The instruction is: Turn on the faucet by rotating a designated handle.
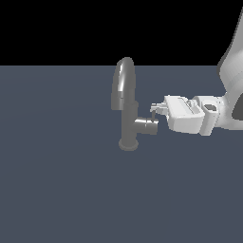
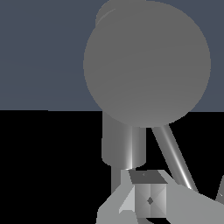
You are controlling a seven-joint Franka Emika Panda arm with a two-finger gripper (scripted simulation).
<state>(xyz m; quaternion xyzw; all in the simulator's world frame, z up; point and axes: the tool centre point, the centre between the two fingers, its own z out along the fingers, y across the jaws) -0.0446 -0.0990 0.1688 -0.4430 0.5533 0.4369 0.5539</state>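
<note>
The grey metal faucet [image 1: 128, 123] stands mid-scene on a round base, its arched spout [image 1: 123, 80] curving towards the exterior view's left. A short stub [image 1: 146, 126] projects from the column towards the exterior view's right. The handle [image 1: 154, 116], a thin rod, rises from the stub's end. My gripper [image 1: 155, 110] reaches in level from the exterior view's right, at the rod. In the wrist view the stub's round end [image 2: 146, 61] fills the picture and the rod [image 2: 173, 153] runs beside my two fingers [image 2: 148, 199]. The jaws are shut, not pressed on the rod.
The faucet stands on a flat dark blue-grey floor [image 1: 57, 180]. My white arm [image 1: 228, 71] comes down from the exterior view's upper right. Nothing else shows.
</note>
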